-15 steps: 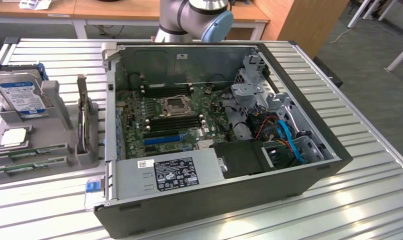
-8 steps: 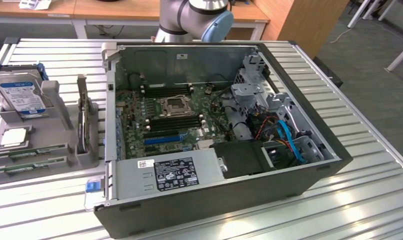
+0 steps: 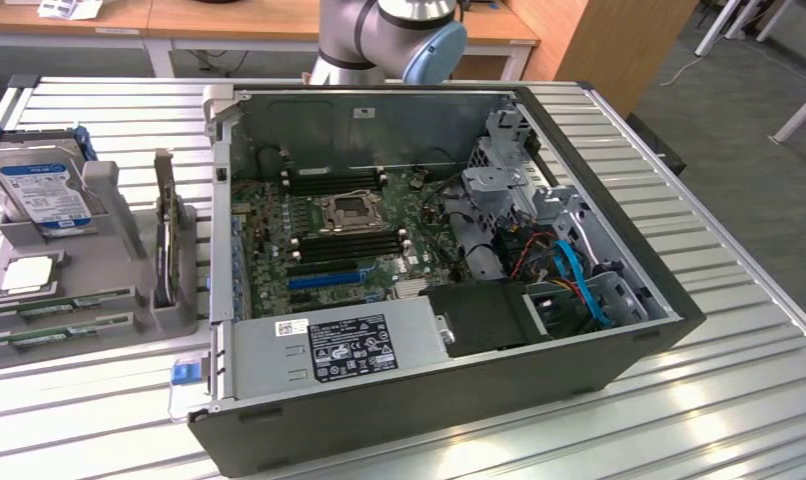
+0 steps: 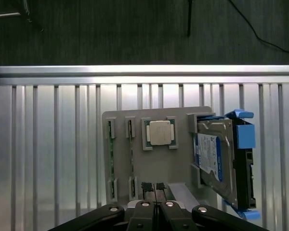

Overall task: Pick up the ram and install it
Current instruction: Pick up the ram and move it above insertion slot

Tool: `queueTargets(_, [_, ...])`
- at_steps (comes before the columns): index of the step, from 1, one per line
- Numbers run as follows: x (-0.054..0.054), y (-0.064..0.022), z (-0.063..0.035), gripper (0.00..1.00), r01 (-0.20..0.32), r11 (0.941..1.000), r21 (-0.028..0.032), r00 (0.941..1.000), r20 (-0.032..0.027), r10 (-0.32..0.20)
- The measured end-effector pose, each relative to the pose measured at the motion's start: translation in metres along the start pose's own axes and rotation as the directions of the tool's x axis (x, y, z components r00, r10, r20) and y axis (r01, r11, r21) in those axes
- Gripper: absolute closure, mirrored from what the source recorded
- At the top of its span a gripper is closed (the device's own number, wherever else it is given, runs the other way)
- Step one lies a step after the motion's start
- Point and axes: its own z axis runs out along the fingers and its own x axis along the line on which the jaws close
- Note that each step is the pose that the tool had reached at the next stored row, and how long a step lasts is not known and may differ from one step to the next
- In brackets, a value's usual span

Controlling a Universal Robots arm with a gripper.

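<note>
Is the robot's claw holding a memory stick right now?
No, the gripper is shut on nothing, and the memory sticks lie in their slots on the gray holder.

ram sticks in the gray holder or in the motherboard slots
In the holder. Both ram sticks sit in grooves of the gray holder; the motherboard slots look empty.

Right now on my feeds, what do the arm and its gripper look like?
The arm is a silver-grey tube with a rounded light blue joint cap. The gripper is black, built from angled linkage bars joined by round silver pins, with small ribbed black pads at the tips.
</note>
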Motion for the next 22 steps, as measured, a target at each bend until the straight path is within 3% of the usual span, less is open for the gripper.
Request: queueTargets(22, [0.0, -0.0006, 0.0136, 0.9, 0.0, 1.0, 0.0001, 1.0, 0.0, 0.0])
